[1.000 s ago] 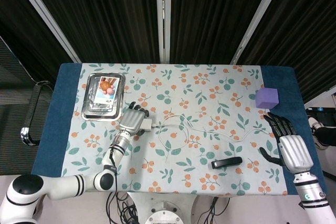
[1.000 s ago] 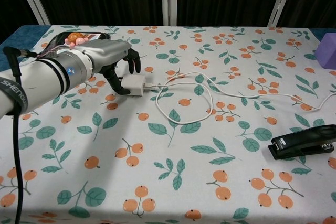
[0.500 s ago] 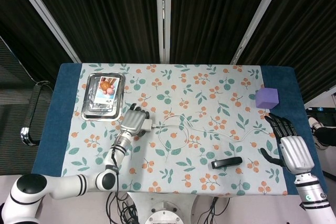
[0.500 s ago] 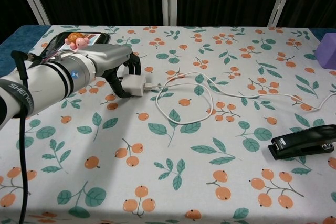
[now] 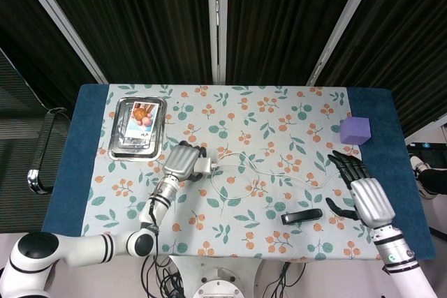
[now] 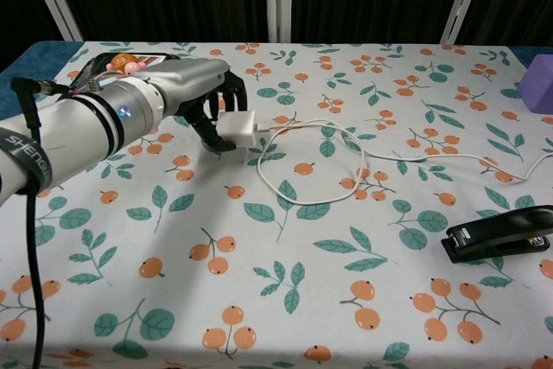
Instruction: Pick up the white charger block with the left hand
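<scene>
- While your left hand is clamped on the white charger block, left of centre in the chest view, you're in the lift step; block looks just clear of the table, hard to confirm.
- Next: raise straight up, slowly. The white cable trails right across the cloth and will drag.
- Right hand, lower right of head view, fingers spread, holds nothing.
- Black stapler sits near the cable's loop; watch for snags.

Left hand: silver shell, black fingers.
Left arm: white, black bands, "SHEN" lettering, black cable alongside.
Right hand: silver back, black fingers, white wrist.
</scene>
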`<state>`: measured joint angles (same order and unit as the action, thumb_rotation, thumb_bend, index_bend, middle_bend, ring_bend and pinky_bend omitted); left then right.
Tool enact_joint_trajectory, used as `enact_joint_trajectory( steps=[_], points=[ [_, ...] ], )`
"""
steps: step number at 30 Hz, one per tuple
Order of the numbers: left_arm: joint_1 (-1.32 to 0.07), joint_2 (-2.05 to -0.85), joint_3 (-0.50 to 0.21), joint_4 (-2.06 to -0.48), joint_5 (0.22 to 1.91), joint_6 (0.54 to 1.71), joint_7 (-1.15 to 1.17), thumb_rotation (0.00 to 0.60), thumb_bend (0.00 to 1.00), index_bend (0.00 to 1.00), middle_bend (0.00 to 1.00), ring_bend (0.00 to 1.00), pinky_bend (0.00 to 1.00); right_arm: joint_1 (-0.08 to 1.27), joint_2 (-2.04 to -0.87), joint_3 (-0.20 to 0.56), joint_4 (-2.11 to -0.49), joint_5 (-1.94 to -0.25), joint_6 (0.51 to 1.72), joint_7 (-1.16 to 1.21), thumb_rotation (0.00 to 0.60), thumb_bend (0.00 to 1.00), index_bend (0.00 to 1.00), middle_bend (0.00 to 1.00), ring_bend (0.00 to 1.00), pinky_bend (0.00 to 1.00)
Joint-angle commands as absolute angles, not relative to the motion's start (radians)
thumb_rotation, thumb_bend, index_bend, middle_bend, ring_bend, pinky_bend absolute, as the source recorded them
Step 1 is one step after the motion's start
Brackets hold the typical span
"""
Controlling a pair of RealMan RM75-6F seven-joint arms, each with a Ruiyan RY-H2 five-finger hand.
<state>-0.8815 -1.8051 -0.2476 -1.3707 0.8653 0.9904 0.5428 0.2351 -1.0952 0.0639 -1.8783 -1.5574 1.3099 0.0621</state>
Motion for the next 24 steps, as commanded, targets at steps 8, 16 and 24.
enact_joint_trajectory(
  steps=[8, 16, 24],
  points=[
    [-0.867, -1.767, -0.247, -1.521, 0.95, 1.066, 0.536, 0.6, 0.4, 0.55, 0.53, 0.39, 0.24, 0.43, -1.318, 0.209, -2.017, -1.3, 1.16, -0.286, 0.6, 0.24, 0.13, 0.08, 0.0, 0.0],
    [-0.866, -1.768, -0.259, -1.568, 0.952, 1.104, 0.557, 0.6, 0.4, 0.55, 0.53, 0.39, 0.25, 0.528, -1.485, 0.265, -1.97, -1.078, 1.172, -0.478, 0.6, 0.26, 0.31, 0.16, 0.0, 0.03],
    [-0.872, -1.78, -0.261, -1.582, 0.941, 1.121, 0.584, 0.6, 0.39, 0.55, 0.53, 0.39, 0.25, 0.606, -1.619, 0.304, -1.862, -0.941, 1.174, -0.518, 0.6, 0.27, 0.38, 0.18, 0.0, 0.02]
  ],
)
